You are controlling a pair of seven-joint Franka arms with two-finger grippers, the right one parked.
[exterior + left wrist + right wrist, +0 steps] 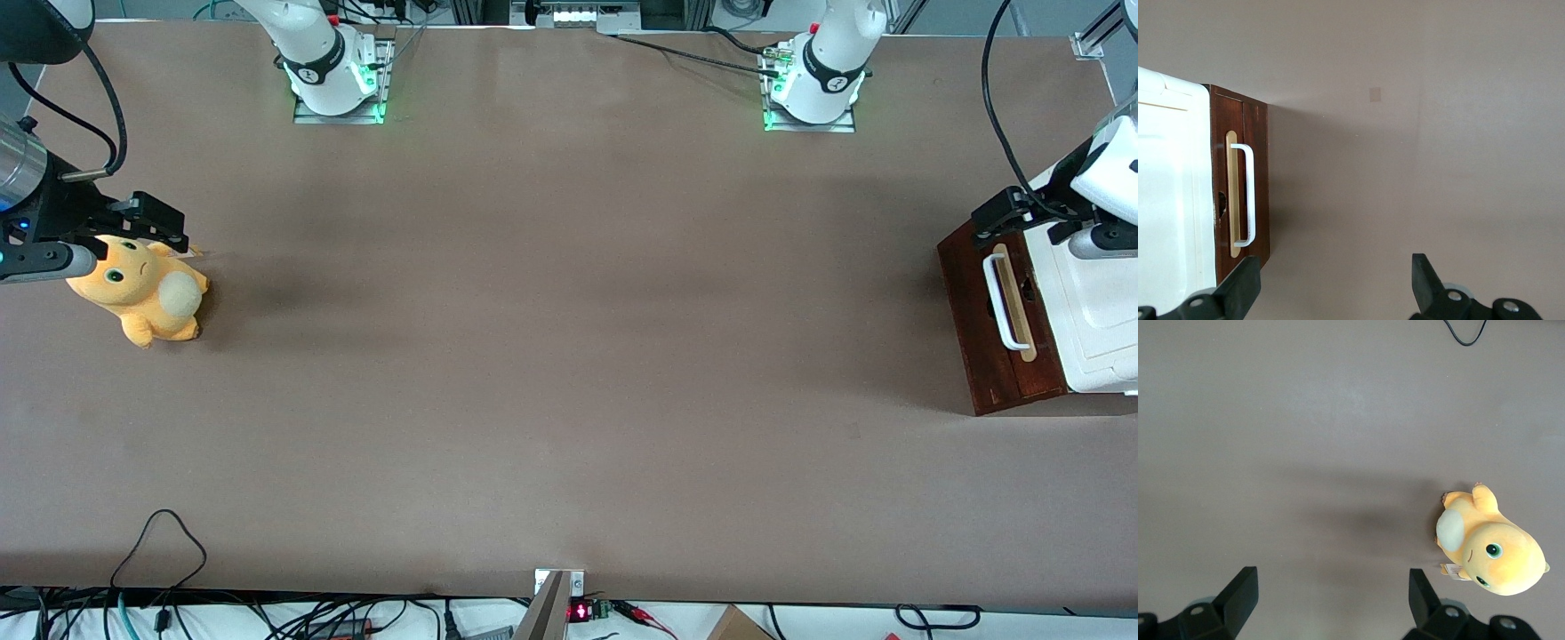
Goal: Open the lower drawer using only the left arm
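Observation:
The lower drawer (996, 347) has a dark red-brown front with a white loop handle (1003, 302) on a pale wood strip. It stands toward the working arm's end of the table, its front close against the white cabinet body (1102, 320). The left arm's gripper (1031, 218) hovers above the end of the drawer unit that is farther from the front camera. It is open with nothing between its fingers. In the left wrist view the gripper (1337, 287) hangs over bare table in front of the drawer front (1259, 180), with the handle (1245, 195) close to one fingertip (1245, 277).
A yellow plush toy (142, 298) lies toward the parked arm's end of the table. Two arm bases (813, 84) are bolted at the table edge farthest from the front camera. Cables (160, 551) trail over the edge nearest to it.

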